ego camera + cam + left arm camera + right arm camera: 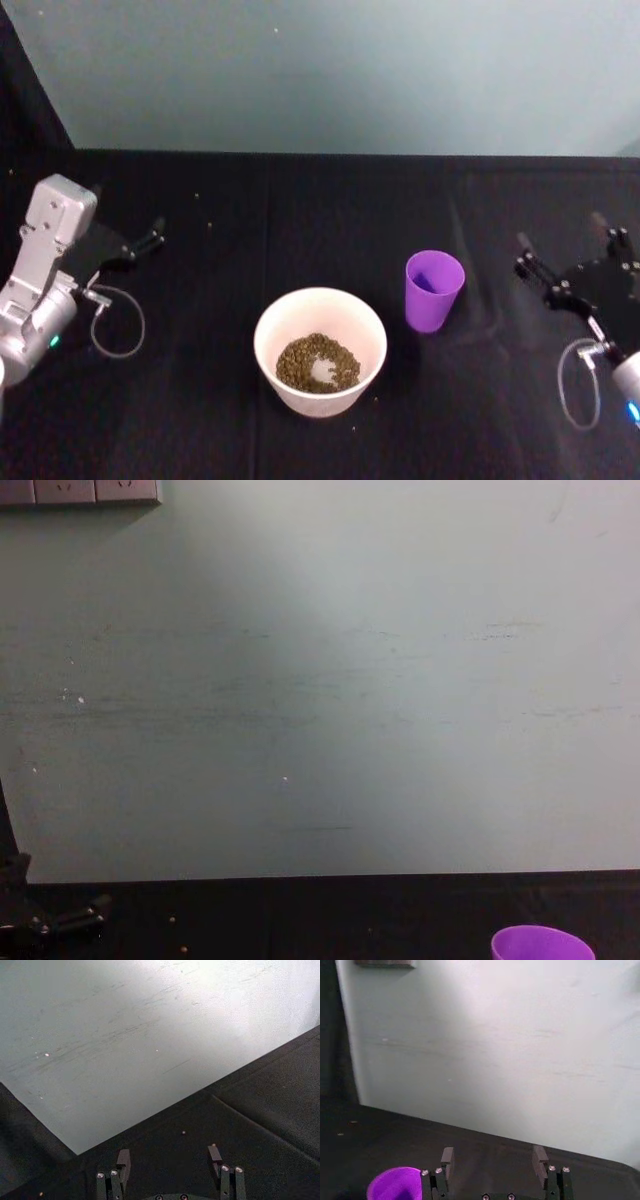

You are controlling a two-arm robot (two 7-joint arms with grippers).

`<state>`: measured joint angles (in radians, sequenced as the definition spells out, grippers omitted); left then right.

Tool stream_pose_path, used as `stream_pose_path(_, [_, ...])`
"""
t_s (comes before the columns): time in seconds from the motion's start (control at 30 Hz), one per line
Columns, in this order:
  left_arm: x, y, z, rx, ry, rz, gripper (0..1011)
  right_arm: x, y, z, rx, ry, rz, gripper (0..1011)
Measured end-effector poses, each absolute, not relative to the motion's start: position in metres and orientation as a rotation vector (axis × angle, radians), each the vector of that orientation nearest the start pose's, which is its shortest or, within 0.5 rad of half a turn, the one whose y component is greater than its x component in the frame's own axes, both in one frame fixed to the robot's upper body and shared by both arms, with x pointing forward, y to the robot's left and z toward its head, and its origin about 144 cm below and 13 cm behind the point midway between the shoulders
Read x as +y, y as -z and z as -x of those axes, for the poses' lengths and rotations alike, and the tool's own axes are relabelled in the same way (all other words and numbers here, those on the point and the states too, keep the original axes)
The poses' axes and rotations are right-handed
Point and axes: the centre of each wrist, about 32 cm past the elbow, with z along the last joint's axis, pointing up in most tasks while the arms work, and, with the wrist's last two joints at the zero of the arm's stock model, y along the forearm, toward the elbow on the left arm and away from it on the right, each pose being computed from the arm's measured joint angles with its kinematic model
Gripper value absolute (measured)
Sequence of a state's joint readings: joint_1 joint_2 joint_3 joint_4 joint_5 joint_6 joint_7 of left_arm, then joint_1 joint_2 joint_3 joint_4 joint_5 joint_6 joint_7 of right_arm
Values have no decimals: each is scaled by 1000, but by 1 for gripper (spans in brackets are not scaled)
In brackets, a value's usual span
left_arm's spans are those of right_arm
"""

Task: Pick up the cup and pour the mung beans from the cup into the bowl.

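Head view: I am looking down on a black-draped table (200,420) with the task's pieces grouped at centre. The purple cup (433,290) is standing upright on its base, just to the right of the white bowl (320,350) and apart from it. Its interior is reading as plain purple, so I judge it emptied. The mung beans (318,363) are lying in a ring in the bottom of the bowl, with a pale bare patch in their middle, and a few stray beans are sitting on the cloth near the bowl's foot. From this layout I judge the pour as done and the cup set back down.

Arms: I am holding the right gripper (570,255) to the right of the cup, well apart from it, with nothing between its fingers. In the right wrist view the jaws are standing spread, and the cup's rim is showing just beside one finger (446,1160), off the grasp line; this placement is keeping the arm clear of the upright cup. I am keeping the left gripper (150,240) parked at the far left of the table, away from bowl and cup, because the right arm alone is serving this task. Its jaws are also standing apart and empty in the left wrist view, facing the pale wall (150,1035).
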<state>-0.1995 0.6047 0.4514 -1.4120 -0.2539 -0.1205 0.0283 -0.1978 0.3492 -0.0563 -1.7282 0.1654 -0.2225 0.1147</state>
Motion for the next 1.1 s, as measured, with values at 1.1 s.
stream_pose_path(1.1, [310, -1140, -489, -285, -1248, -305, 1011, -304, -1111, -397, -265, 1384, -3, 1000])
